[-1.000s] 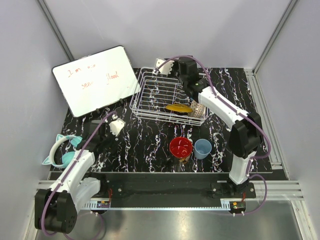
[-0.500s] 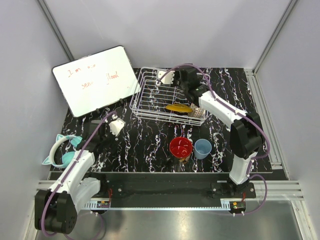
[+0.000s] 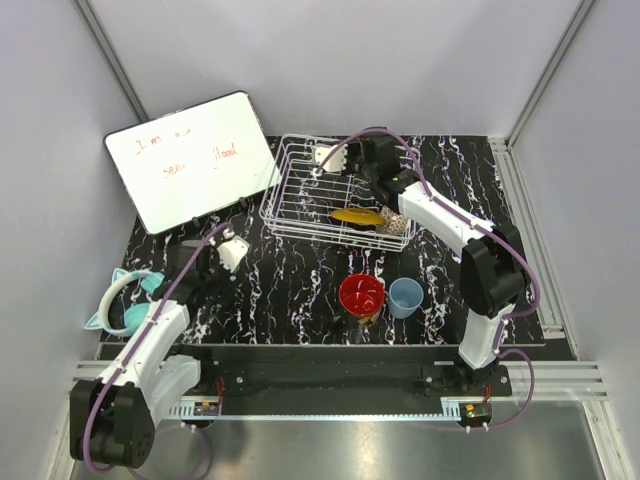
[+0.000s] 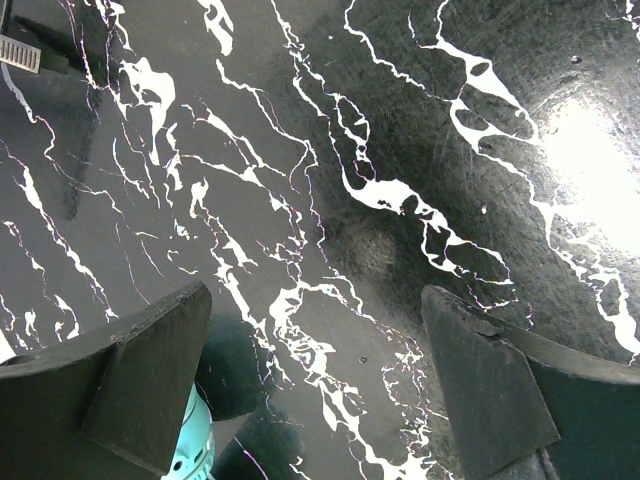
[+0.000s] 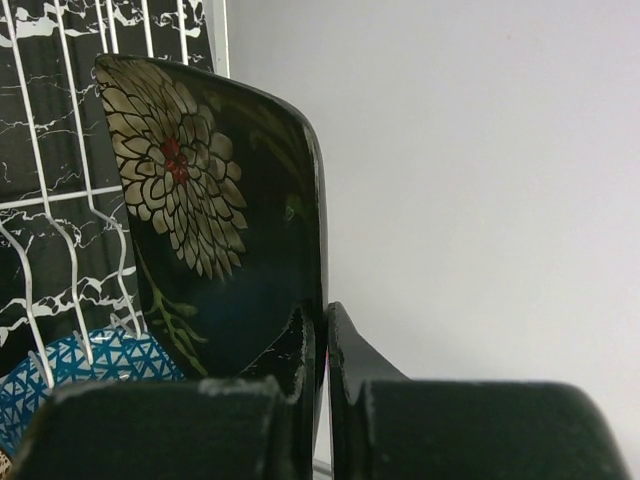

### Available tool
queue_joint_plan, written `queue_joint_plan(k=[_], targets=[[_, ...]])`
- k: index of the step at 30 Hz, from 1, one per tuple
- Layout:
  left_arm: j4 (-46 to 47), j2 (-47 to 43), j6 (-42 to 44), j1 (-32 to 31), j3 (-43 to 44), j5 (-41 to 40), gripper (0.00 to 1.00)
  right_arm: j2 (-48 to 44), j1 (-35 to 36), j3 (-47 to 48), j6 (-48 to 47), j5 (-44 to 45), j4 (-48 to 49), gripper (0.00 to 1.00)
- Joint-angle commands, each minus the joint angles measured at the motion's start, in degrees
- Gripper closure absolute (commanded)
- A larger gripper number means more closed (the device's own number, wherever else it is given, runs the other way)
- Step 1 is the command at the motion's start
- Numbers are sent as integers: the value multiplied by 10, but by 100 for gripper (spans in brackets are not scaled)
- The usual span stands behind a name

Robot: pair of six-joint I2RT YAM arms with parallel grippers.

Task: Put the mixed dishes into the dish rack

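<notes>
Now the step in hand is racking the floral dish (image 5: 220, 220). The right gripper (image 5: 322, 320) is closed on the dish's rim, its two fingers pinching the edge from either side. The dish stands almost upright in that grip, its flower face turned toward the white wires of the dish rack (image 5: 60, 150).

From the overhead view, the right arm reaches over the far right part of the dish rack (image 3: 300, 226), which sits at the far middle of the table (image 3: 300, 290). The dish itself is too small to make out there. Whether its lower edge already rests on the wires I cannot tell, as the fingers hide that part.

Inside the rack, the blue patterned bowl (image 5: 90, 365) shows low beside the held dish. The yellow-and-dark plate (image 3: 358, 216) lies near the rack's near edge. Outside the rack, on the near side, the red bowl (image 3: 361, 293) and the pale blue cup (image 3: 405, 297) sit just beside each other, not yet loaded.

The left gripper (image 4: 315, 335) hangs over bare table at the near left, jaws spread wide and holding nothing. The teal headphones (image 3: 125, 300) are close by.

As I judge it, the next move calls for lowering the dish between two upright dividers, keeping it on edge and clear of the bowl. The fingers should part only once the wires bear its weight. A tilted release could let it topple onto the bowl or slide flat. After that, the red bowl and the cup remain to be fetched.
</notes>
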Motion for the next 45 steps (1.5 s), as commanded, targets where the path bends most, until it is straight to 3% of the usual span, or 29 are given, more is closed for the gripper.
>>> queue_joint_plan(k=[1,30,45], targets=[[23,-5,-4,3,-5,-7,7,-42,-3,25,-99,-2,91,100],[28,-15,6,2,-19,-7,8,-112,6,37,-103,26,81,100],[27,-19,4,1,-19,-7,8,-90,-2,26,-71,25,86,100]])
